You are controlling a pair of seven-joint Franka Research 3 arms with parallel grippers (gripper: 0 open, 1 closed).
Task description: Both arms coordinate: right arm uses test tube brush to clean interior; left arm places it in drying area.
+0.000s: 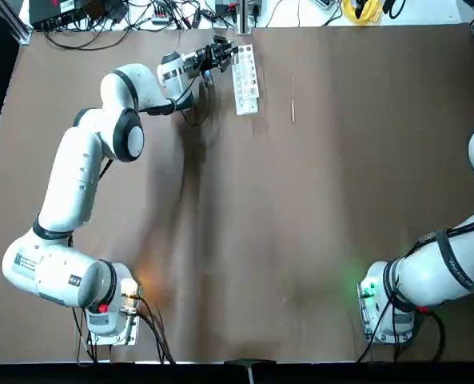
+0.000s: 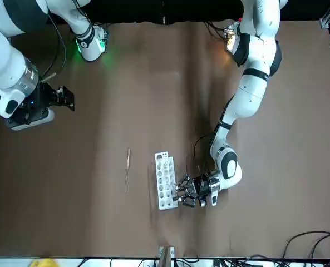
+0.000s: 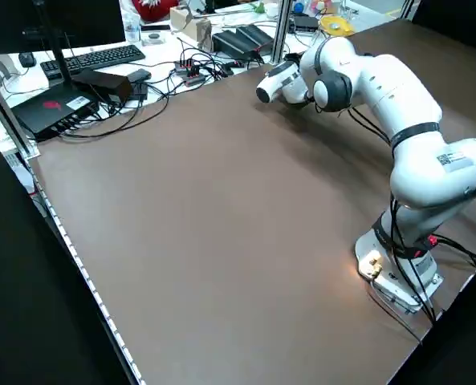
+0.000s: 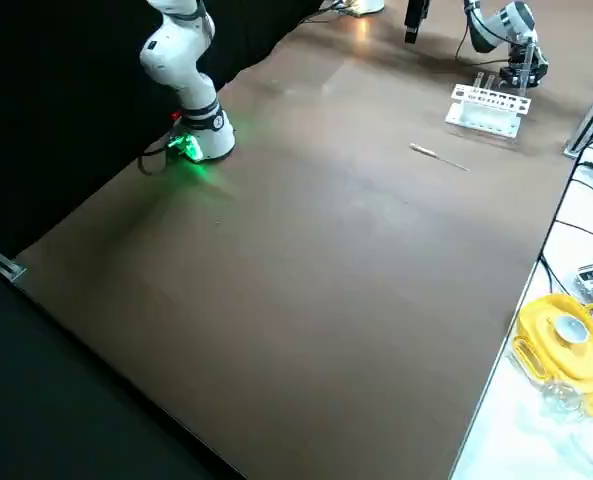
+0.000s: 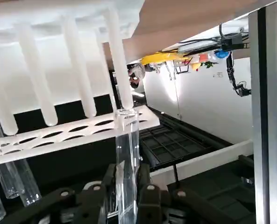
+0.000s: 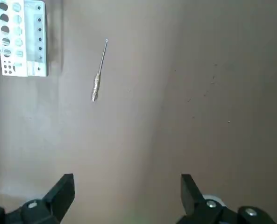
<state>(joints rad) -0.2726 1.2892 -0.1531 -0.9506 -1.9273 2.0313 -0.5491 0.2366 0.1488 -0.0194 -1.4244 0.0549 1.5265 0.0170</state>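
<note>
1. Near the table's far edge, top view: the left gripper (image 1: 230, 51) is beside the white rack (image 1: 245, 83); the test tube brush (image 1: 293, 102) lies on the table (image 1: 244, 208), apart from the rack, on the right arm's side.
2. Front view: the right gripper (image 2: 69, 99) hangs over the robot's right side of the table, well apart from rack and brush.
3. Left side view: the left arm (image 3: 398, 120) reaches toward the far edge; I cannot tell its grip from here.
4. Right side view: the brush lies flat near the rack.
5. Left wrist view: the fingers look closed on a clear test tube (image 5: 127, 168), though its glassy outline makes contact hard to judge.
6. Right wrist view: the fingers stand wide apart, holding nothing.
</note>
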